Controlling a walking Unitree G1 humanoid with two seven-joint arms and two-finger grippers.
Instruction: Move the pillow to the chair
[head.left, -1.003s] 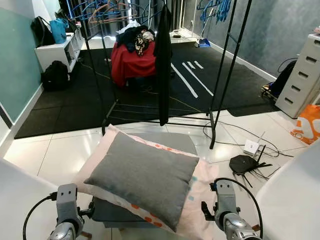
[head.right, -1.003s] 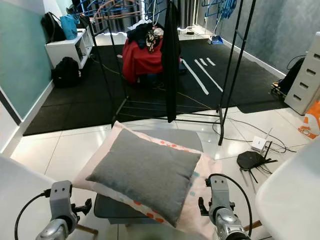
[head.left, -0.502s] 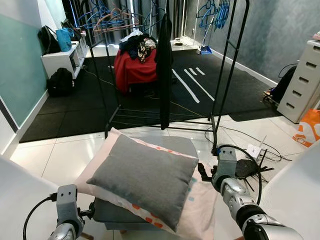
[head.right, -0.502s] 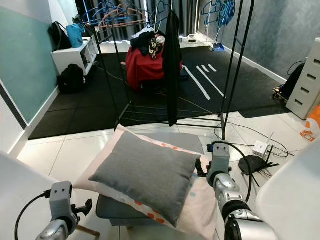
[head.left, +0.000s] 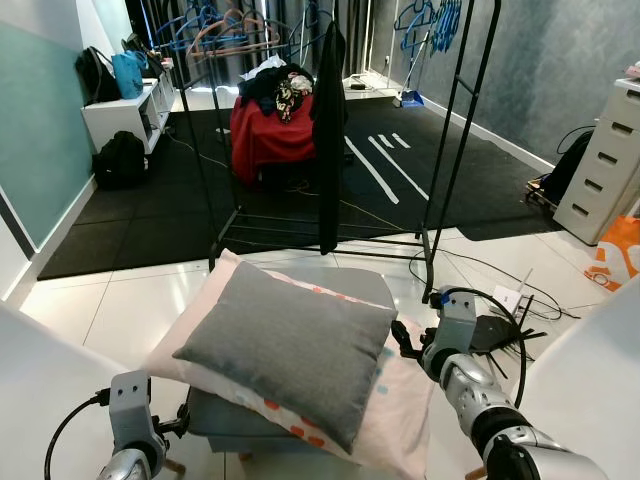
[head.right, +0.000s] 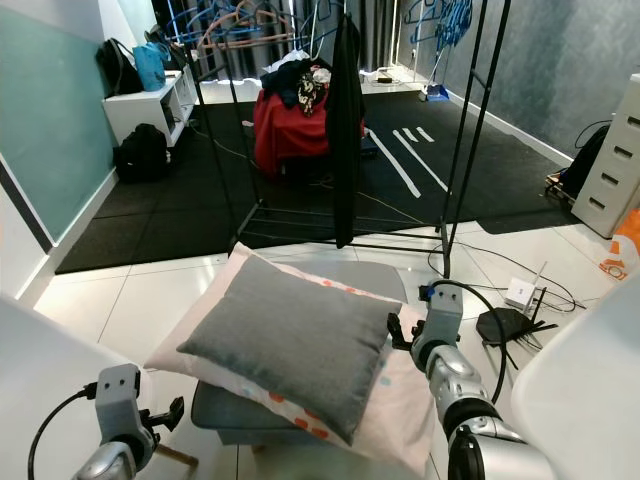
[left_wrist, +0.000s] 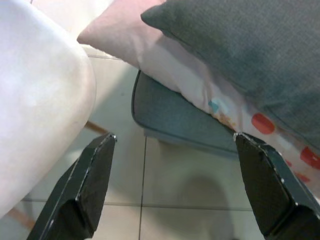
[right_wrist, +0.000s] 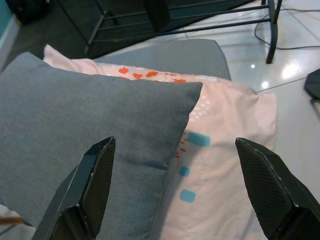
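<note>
A grey pillow (head.left: 287, 350) lies on top of a pale pink pillow (head.left: 404, 405) printed with orange and teal marks, and both rest on the grey padded seat (head.left: 345, 282) of a low stool standing on the white tiled floor (head.left: 110, 310). The grey pillow lies slantwise across the pink one, whose edges stick out beyond the seat.

The right hand (head.left: 407, 340) is raised beside the seat's right edge, just off the corner of the grey pillow and above the pink one. In the right wrist view its two black fingers (right_wrist: 92, 187) stand spread wide apart, released, holding nothing, with the grey pillow's corner just beyond their tips.

The left hand (head.left: 178, 425) hangs low at the near left corner of the seat, beside a white rounded chair shell (left_wrist: 35, 105). In the left wrist view its fingers (left_wrist: 90, 185) are likewise spread and holding nothing, pointing at the tiles below the seat's rim.

Behind the seat stands a black clothes rack (head.left: 455, 130) with a dark garment (head.left: 326, 120) hanging from it. Beyond the rack, a red heap of clothes (head.left: 265, 125) sits on dark floor mats.
</note>
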